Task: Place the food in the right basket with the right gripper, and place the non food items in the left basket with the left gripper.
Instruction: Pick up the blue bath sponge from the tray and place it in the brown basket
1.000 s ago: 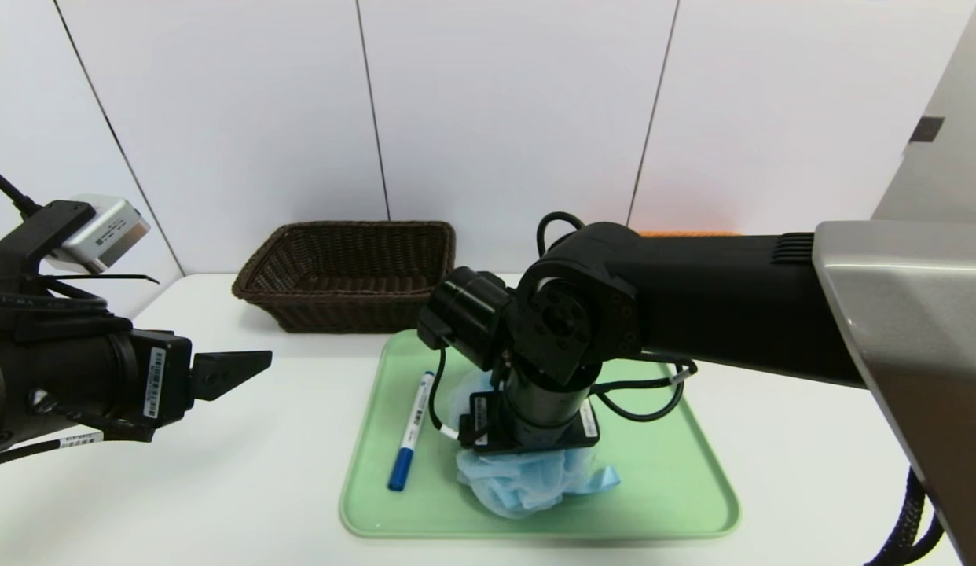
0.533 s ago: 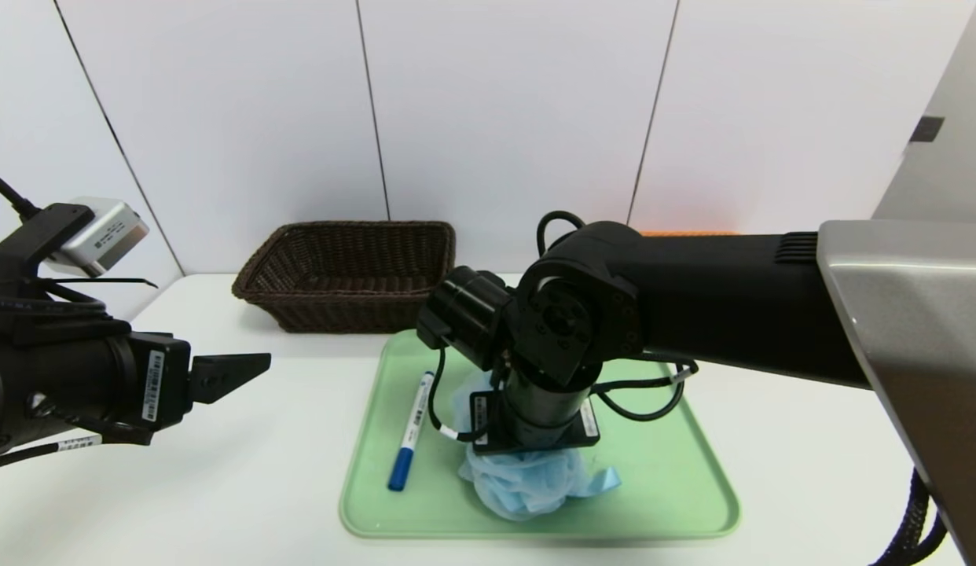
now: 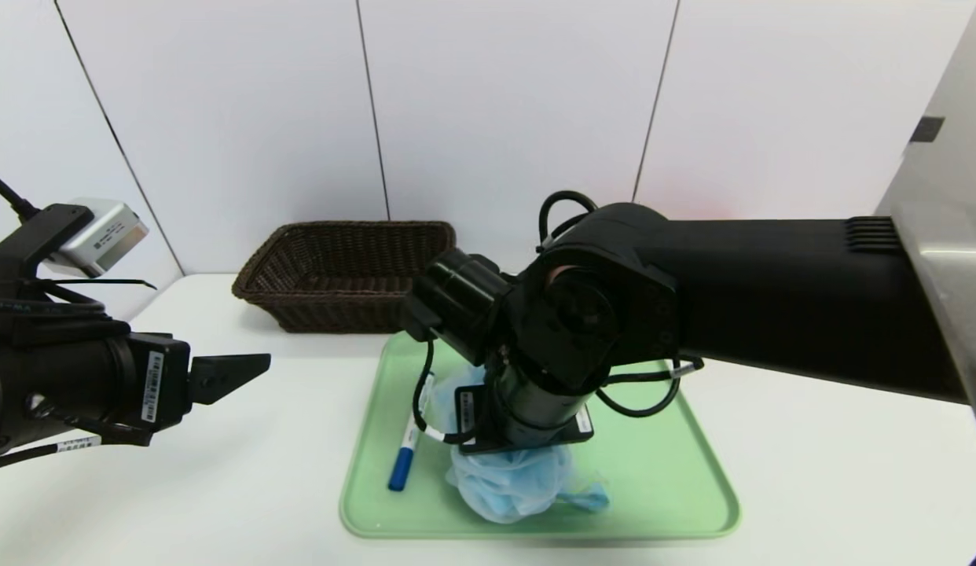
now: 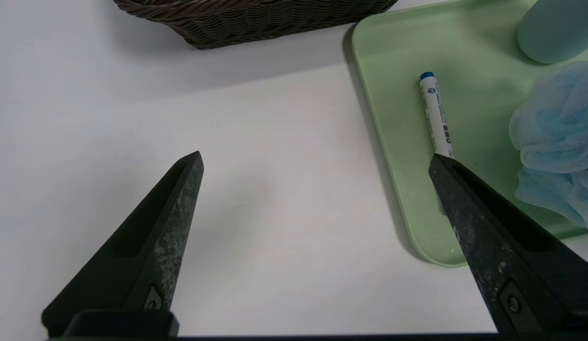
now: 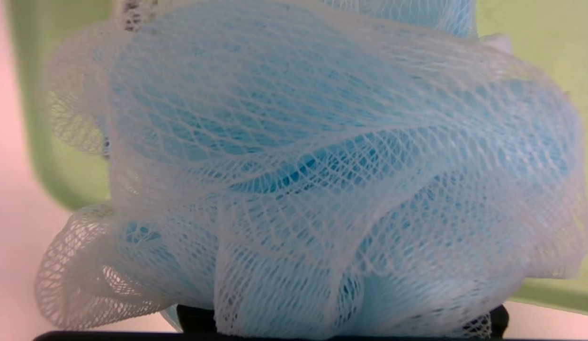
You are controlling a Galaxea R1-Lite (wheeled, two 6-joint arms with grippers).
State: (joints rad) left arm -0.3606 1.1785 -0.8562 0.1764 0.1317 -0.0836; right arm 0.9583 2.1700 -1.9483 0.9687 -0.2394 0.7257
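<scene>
Table (image 3: 221, 487) white, panelled wall behind; right hand seemingly buried in puff (image 3: 511, 487).

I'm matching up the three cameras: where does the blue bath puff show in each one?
Head view: bath puff under the right arm, near the front of the green tray.
Left wrist view: puff at the right edge, on the tray, beside the marker.
Right wrist view: puff fills nearly the whole picture.
Shared landmark: the green tray.
</scene>
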